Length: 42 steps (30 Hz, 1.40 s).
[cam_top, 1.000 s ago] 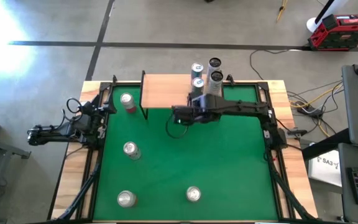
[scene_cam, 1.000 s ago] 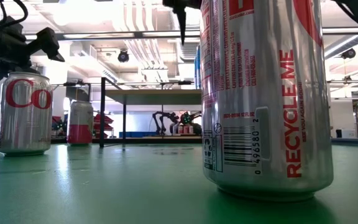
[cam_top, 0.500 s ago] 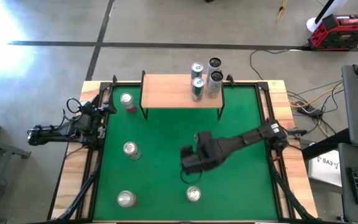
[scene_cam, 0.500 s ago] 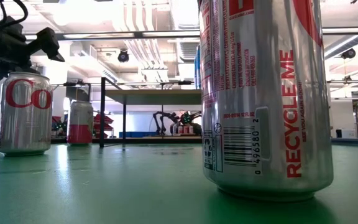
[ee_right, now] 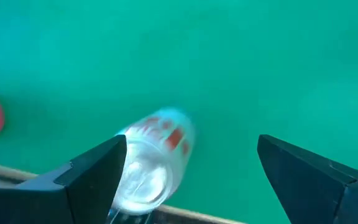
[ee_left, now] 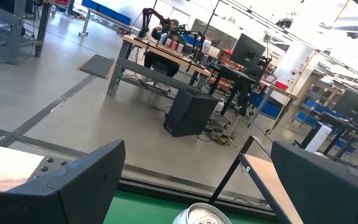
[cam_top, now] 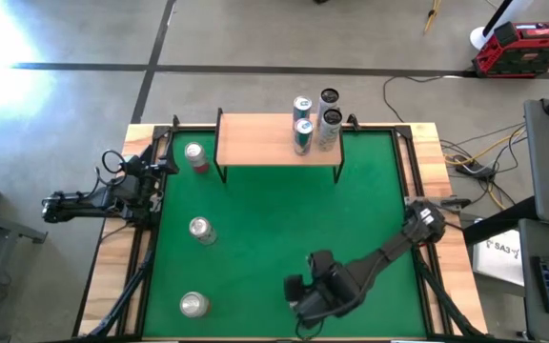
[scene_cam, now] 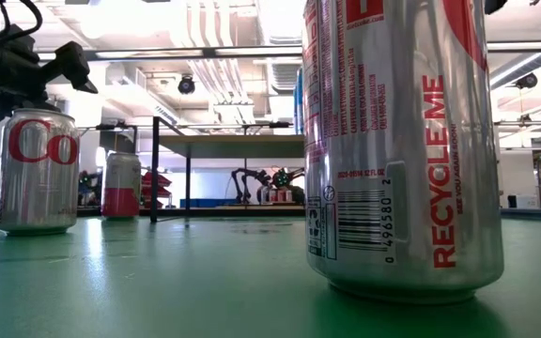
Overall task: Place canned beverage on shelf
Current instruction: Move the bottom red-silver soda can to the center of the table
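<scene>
The green table is filling most of the overhead view, with the shelf sitting at its far edge, its long side running across the table, wooden top on thin black legs. Four cans are standing upright together at the shelf's right end.

The right arm is reaching from the table's right side down toward the near edge, bent low, and the right gripper is hanging with its fingers spread wide and nothing between them. From above it is covering the near can; only its wrist camera is showing that can, blurred, upright, silver with red lettering, sitting just inside the left finger. The low camera is showing the same can looming close, standing on end.

The left arm is waiting off the table's left edge, the left gripper also gaping and empty. Three more cans are standing upright down the left side.
</scene>
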Motion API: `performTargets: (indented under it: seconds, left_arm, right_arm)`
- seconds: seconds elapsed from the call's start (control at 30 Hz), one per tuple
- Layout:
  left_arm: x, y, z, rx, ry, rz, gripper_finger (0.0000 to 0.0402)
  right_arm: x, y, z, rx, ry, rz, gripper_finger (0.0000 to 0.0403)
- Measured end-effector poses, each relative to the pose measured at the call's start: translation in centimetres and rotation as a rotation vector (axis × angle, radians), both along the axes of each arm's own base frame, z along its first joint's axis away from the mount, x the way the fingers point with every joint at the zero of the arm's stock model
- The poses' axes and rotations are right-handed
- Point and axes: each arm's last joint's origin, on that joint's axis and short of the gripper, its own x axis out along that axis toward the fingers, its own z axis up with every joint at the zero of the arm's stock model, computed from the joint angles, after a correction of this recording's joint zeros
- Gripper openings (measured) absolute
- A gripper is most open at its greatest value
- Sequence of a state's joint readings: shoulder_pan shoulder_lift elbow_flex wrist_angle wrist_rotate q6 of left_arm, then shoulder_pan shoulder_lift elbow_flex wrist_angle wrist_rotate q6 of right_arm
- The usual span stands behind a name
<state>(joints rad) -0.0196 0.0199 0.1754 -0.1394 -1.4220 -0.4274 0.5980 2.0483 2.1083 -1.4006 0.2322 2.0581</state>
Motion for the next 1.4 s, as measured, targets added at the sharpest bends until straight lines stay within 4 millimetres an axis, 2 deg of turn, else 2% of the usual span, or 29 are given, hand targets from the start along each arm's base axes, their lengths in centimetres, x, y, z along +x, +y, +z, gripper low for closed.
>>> performTargets:
  seconds: [0.17,0.33,0.73,1.4]
  left_arm:
    - [0.0,0.0,0.0,0.0,-0.001,0.0,0.0389]
    - [0.0,0.0,0.0,0.0,0.0,-0.001,0.0389]
    - [0.0,0.0,0.0,0.0,-0.001,0.0,0.0389]
    - [0.0,0.0,0.0,0.0,0.0,-0.001,0.0389]
  right_arm:
    - [1.3,1.6,-1.6,-0.011,-0.01,0.103,0.0353]
    - [2.0,2.2,-1.1,-0.023,-0.043,0.177,0.0353]
    - [1.1,3.8,-1.1,-0.078,-0.067,0.293,0.0353]
    - [1.5,4.1,-3.4,-0.167,-0.04,0.589,0.0354]
